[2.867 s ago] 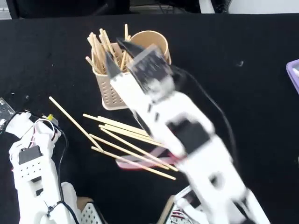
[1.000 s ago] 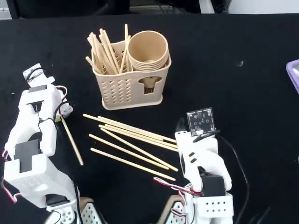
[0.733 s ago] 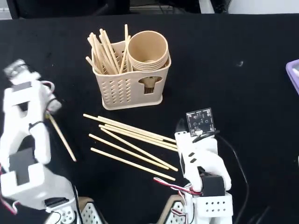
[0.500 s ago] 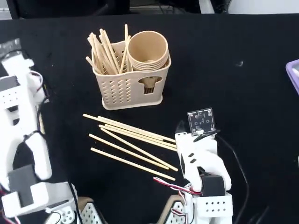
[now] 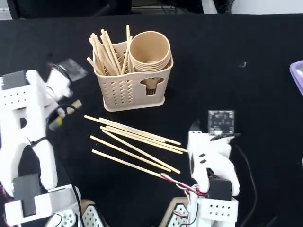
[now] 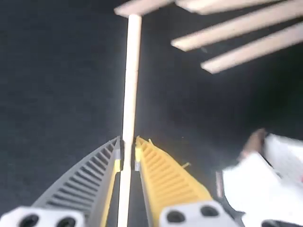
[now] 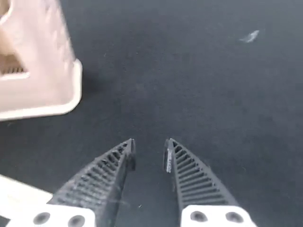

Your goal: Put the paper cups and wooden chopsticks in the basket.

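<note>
Left arm (image 5: 23, 123) has lifted the lone chopstick (image 6: 130, 85) off the desk (image 5: 246, 118) and turned it toward the basket (image 5: 130, 97); right arm (image 5: 210, 161) nudged right. High view: paper cups (image 5: 149, 47) and chopstick bundle (image 5: 106, 49) stand in basket, loose chopsticks (image 5: 135, 146) lie on desk before it. Left wrist: left fingers (image 6: 161, 175) clamped on the pale wooden lone chopstick. Right wrist: right fingers (image 7: 109, 170) slightly apart, holding nothing, near basket corner.

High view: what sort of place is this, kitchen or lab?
Likely a robot test bench, not a kitchen: a black table with a white robot arm and a second arm at its near edge, plus a basket of paper cups and loose chopsticks.
</note>
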Tool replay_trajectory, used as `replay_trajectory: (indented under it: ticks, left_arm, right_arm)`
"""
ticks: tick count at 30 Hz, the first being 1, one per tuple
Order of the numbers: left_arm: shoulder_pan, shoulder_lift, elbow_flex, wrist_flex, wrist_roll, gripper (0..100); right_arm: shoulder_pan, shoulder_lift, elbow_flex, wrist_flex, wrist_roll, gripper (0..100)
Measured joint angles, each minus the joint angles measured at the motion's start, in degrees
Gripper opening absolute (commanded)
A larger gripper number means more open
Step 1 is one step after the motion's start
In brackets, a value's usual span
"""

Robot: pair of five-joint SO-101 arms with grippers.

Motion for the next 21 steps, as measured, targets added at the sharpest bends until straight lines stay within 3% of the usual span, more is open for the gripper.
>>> replay_trajectory:
  ticks: [7, 14, 21]
  left_arm:
    - [10.1, -5.1, 10.1, 1.7, -0.9, 3]
    - [19.3, -25.8, 24.0, 1.7, -0.7, 3]
    - [32.2, -34.8, 31.4, -5.0, 9.2, 3]
  right_arm:
    - [2.4, 0.0, -0.4, 0.0, -0.3, 11.0]
    - [2.4, 0.0, -0.4, 0.0, -0.3, 11.0]
    - [4.9, 0.0, -0.4, 0.0, -0.4, 11.0]
